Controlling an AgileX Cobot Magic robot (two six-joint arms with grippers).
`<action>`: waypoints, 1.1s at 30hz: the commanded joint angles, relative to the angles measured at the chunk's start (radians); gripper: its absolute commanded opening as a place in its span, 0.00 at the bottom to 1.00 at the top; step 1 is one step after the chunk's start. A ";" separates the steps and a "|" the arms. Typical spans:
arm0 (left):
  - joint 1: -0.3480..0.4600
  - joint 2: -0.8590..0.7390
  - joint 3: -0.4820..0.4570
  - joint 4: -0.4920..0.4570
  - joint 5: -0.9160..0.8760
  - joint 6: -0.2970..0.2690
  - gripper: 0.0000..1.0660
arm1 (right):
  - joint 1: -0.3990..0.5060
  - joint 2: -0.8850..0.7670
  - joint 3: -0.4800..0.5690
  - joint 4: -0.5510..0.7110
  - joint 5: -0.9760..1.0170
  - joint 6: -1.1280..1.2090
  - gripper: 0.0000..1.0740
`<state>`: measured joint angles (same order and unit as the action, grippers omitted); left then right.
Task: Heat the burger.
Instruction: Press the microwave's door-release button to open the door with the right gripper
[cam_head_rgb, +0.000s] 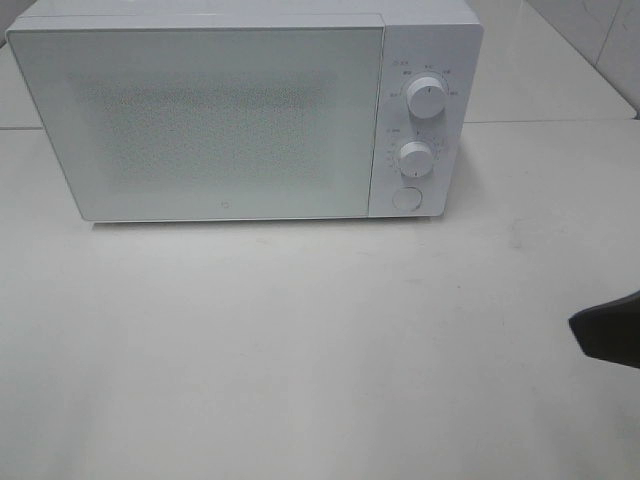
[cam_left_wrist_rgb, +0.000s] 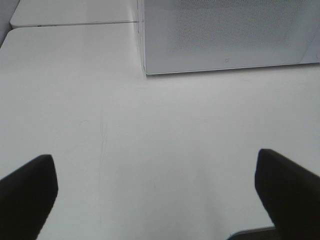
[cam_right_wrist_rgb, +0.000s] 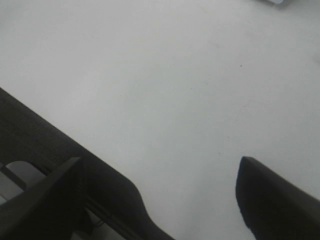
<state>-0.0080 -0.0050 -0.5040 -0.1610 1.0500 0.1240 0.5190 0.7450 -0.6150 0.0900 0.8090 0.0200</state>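
The burger is out of view in every frame. A white microwave (cam_head_rgb: 230, 115) stands at the back of the table with its door shut; its front corner also shows in the left wrist view (cam_left_wrist_rgb: 225, 35). My left gripper (cam_left_wrist_rgb: 155, 200) is open and empty over bare table, well in front of the microwave's left corner, and does not show in the exterior view. My right gripper (cam_right_wrist_rgb: 160, 167) is open and empty over bare table. Only a dark tip of the right gripper (cam_head_rgb: 610, 332) shows at the right edge of the exterior view.
The microwave has two round knobs (cam_head_rgb: 427, 98) (cam_head_rgb: 413, 156) and a round button (cam_head_rgb: 406, 198) on its right panel. The white table (cam_head_rgb: 300, 350) stretches in front of it. A seam between table tops (cam_left_wrist_rgb: 75, 23) runs behind the left side.
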 joint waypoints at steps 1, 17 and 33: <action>0.003 -0.024 0.003 -0.005 -0.011 0.000 0.94 | -0.017 -0.076 0.028 -0.040 0.018 0.040 0.73; 0.003 -0.024 0.003 -0.005 -0.011 0.000 0.94 | -0.370 -0.489 0.092 -0.065 0.210 0.054 0.71; 0.003 -0.024 0.003 -0.005 -0.011 0.000 0.94 | -0.434 -0.776 0.108 -0.090 0.228 0.059 0.71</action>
<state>-0.0080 -0.0050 -0.5040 -0.1610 1.0500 0.1240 0.0920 -0.0040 -0.5090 0.0000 1.0380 0.0700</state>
